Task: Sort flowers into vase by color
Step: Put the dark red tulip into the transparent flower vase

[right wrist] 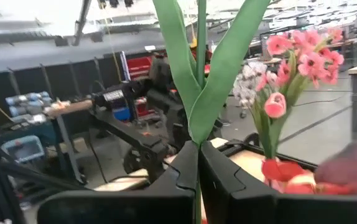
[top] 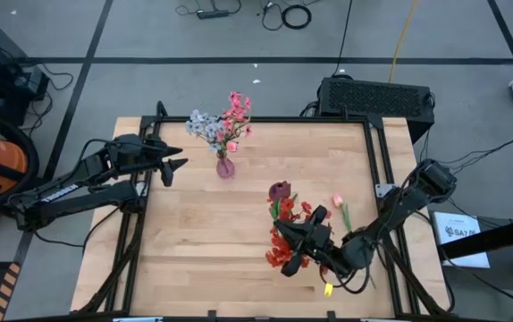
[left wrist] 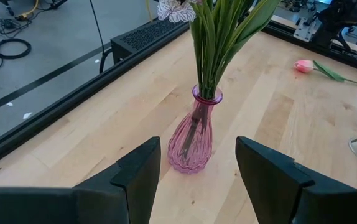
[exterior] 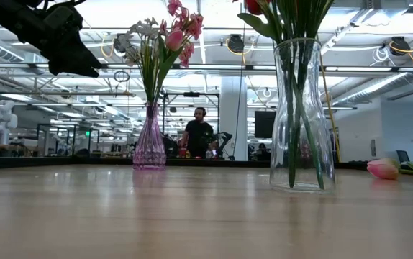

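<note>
while your right gripper (top: 303, 234) is raised high over the near right part of the table (top: 194, 268), you have a wide bare stretch of wood on the near left and through the middle, with nothing standing between the two vases. the pink vase (top: 225, 166) stands near the far edge, holding pink sprays (top: 237, 112) and a pale blue-white sprig (top: 203, 125). the clear vase (exterior: 301, 115) stands right of centre with red clusters (top: 285, 246) and a dark maroon tulip (top: 280, 190) rising from it. a pink bud (top: 337, 201) lies flat on the wood just right of the clear vase, well inside the right edge.

from above, the clear vase is mostly lost under its blooms and your right gripper, so you cannot make out its rim there. at table height the red heads are cut off at the picture's top, and the pink bud's stalk runs out of frame.

your right arm reaches in from the right side, bent at the elbow, its fingers (right wrist: 216, 180) clenched on a green stalk (right wrist: 200, 74) with broad leaves, held upright. your left gripper (top: 178, 165) hovers raised, just left of the pink vase, pointing at it with its jaws released and nothing between them.
</note>
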Robot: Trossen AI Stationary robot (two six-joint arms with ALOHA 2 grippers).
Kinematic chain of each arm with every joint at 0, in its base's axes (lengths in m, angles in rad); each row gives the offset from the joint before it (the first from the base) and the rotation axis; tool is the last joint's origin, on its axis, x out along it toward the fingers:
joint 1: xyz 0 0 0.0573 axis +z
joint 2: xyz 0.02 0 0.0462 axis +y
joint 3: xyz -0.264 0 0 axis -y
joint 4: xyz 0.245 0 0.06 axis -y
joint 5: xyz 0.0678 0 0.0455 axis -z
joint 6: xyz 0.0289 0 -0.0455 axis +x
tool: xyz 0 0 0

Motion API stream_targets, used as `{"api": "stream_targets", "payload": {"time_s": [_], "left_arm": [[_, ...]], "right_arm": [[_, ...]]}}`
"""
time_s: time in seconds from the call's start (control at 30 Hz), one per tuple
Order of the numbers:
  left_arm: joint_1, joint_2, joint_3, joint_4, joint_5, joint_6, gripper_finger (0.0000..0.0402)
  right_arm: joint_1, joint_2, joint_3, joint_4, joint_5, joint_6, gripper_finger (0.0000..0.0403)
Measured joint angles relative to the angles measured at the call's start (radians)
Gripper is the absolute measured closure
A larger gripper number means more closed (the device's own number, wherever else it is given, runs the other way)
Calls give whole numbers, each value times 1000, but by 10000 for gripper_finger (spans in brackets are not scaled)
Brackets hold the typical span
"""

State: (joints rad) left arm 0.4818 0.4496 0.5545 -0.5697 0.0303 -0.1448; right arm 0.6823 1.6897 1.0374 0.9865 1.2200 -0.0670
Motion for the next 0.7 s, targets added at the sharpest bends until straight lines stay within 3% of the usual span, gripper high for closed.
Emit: {"api": "stream_targets", "payload": {"time_s": [0.53, 0.7], "left_arm": [[0, 0, 0, 0, 0, 1, 187], [0, 0, 0, 1, 0, 2, 187]], "right_arm": [[0, 89, 0, -12, 27, 52, 403], [0, 89, 0, 85, 12, -51, 403]]}}
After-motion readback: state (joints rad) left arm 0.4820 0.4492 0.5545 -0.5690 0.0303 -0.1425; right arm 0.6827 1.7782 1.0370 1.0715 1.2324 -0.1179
